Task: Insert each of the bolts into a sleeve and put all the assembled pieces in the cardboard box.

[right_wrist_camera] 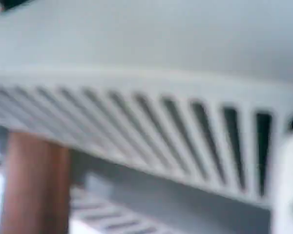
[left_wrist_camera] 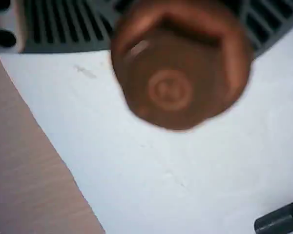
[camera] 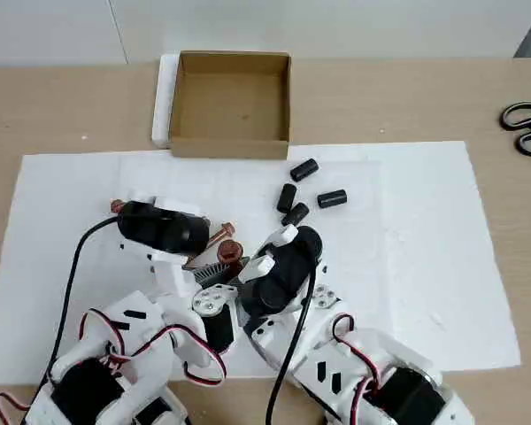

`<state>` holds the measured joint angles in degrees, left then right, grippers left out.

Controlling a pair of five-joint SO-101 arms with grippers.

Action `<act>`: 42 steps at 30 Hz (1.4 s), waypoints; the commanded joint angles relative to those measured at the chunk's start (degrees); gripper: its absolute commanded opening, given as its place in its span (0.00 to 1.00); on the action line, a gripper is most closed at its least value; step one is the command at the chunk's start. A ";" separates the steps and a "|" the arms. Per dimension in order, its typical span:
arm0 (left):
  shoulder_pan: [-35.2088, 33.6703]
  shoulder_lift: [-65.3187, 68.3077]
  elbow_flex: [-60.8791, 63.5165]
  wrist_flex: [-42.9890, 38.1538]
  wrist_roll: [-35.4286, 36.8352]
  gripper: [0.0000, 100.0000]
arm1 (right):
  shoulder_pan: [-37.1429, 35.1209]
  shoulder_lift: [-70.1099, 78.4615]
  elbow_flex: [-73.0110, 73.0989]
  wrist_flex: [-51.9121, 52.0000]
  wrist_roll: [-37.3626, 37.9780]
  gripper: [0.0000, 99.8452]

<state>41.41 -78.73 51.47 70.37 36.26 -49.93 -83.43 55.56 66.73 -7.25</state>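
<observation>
**Brown bolt gripped low in the middle of the table**

The bolt (camera: 228, 253) is brown with a smooth hexagonal head and sits at lower centre of the high view. The left gripper (camera: 219, 264) seems clamped on it, though its wrist view is blurred, with the head pressed against a dark ribbed jaw. The right gripper (camera: 250, 267) is just beside the bolt on its right. Whether it is apart or together I cannot tell.

A second bolt (camera: 222, 230), threaded, lies just above the first. Four black sleeves (camera: 287, 197), short matte cylinders, are scattered right of centre, apart from both grippers.

The cardboard box (camera: 233, 146), square and open-topped, stands at upper centre with a white foam slab (camera: 164, 97) along its left side.

Everything near the arms rests on a white paper sheet (camera: 425, 266) spread over a pale wood-grain table (camera: 71, 97). Black-handled scissors (camera: 527, 127) lie at the right edge.
</observation>
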 commanded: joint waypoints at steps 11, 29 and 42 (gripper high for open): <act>1.58 -0.09 0.48 1.58 -0.70 0.18 | 0.31 -0.22 -0.79 -2.42 -0.09 0.00; -2.55 0.00 -2.24 -0.09 -4.13 0.01 | 0.31 -0.22 0.26 -2.24 -0.26 0.00; -2.46 0.26 -2.24 -0.09 -4.13 0.17 | 0.31 -0.22 0.62 -2.33 -0.35 0.00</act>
<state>38.86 -78.64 50.51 70.37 32.48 -49.76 -83.52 56.70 66.37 -7.16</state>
